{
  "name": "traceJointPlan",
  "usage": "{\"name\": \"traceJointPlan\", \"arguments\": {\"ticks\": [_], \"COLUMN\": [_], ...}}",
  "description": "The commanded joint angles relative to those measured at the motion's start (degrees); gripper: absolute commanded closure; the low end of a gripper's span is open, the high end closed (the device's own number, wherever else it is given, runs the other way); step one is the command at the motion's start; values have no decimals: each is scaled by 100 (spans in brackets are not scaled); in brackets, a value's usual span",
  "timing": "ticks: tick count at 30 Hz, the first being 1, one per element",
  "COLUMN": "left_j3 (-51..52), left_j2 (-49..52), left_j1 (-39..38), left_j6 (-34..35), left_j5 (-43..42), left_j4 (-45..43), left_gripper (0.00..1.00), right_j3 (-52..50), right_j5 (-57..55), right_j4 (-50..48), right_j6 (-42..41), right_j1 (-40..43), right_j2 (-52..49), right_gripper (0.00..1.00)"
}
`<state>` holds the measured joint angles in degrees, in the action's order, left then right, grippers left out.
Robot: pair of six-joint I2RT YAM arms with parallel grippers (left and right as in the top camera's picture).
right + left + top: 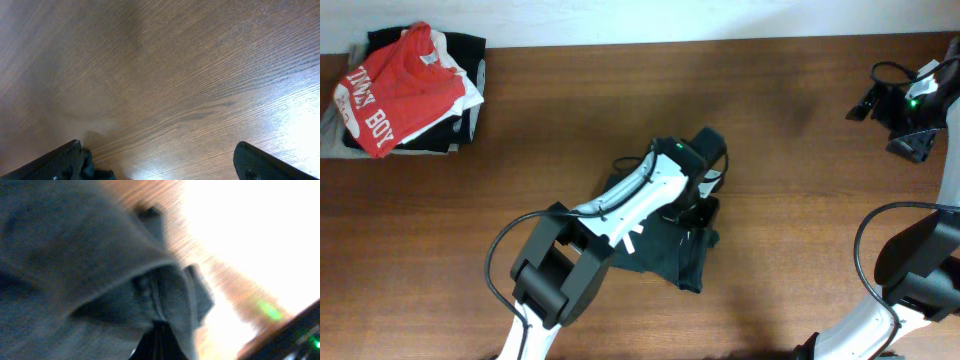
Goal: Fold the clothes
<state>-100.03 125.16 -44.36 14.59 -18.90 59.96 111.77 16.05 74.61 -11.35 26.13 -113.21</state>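
The clothes, a black T-shirt (688, 258), lie crumpled in a heap at the middle of the wooden table, partly hidden under my left arm. My left gripper (700, 190) sits over the top of the heap. In the blurred left wrist view its jaws (160, 342) are pressed together on a bunched fold of the dark fabric (75, 270). My right gripper (910, 105) hovers at the far right back corner. It stands wide open (157, 146) over bare wood with nothing between its fingers.
A pile of other garments sits at the back left corner, topped by a red shirt with white "BOY" lettering (395, 90). The table's back edge meets a white wall. The right arm's base and cable (910, 250) stand at the right.
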Motion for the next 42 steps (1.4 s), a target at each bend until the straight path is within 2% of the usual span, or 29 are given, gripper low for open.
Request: {"name": "traceJointPlan", "arguments": {"ticks": [1,6,8,11,14,15,17,19,22,24,26,31,36,41,42], "left_j3": [-24,-20,-68,-872,-1482,-1482,-1213,-684,111,656,940,1012,638,638,638], "left_j2": [52,118,81,-291,-758,-778,-715,-688,-688,-684,-649,-85,-85,-2,48], "left_j1": [-219,-251,-258,-149,262,496,997,1128,979,756,566,385,282,-136,-254], "left_j6": [42,57,-140,-284,-396,-350,-181,-179,-179,76,219,387,380,382,382], "left_j5": [-129,-127,-33,621,1919,1884,1268,743,225,105,109,57,26,24,66], "left_j4": [-562,-1049,-984,-103,741,863,977,754,-87,-999,-1545,-1805,-2157,-2365,-2492], "left_gripper": [99,99,100,100,99,99,99,99,99,99,99,99,99,98,95], "right_j3": [66,66,66,66,66,66,66,66,66,66,66,66,66,66,66], "right_j5": [-26,-24,-26,-26,-26,-26,-26,-24,-26,-26,-26,-26,-26,-26,-26], "right_j4": [0,-2,-2,-2,-2,0,-2,-2,-2,-2,-2,-2,-2,0,-2], "right_j6": [63,61,61,61,61,63,63,61,61,63,63,63,61,61,61], "right_j1": [20,20,20,20,20,20,20,20,20,20,20,20,20,20,20], "right_j2": [52,52,52,52,52,52,52,52,52,52,52,52,52,52,52], "right_gripper": [1,1,1,1,1,1,1,1,1,1,1,1,1,1,1]}}
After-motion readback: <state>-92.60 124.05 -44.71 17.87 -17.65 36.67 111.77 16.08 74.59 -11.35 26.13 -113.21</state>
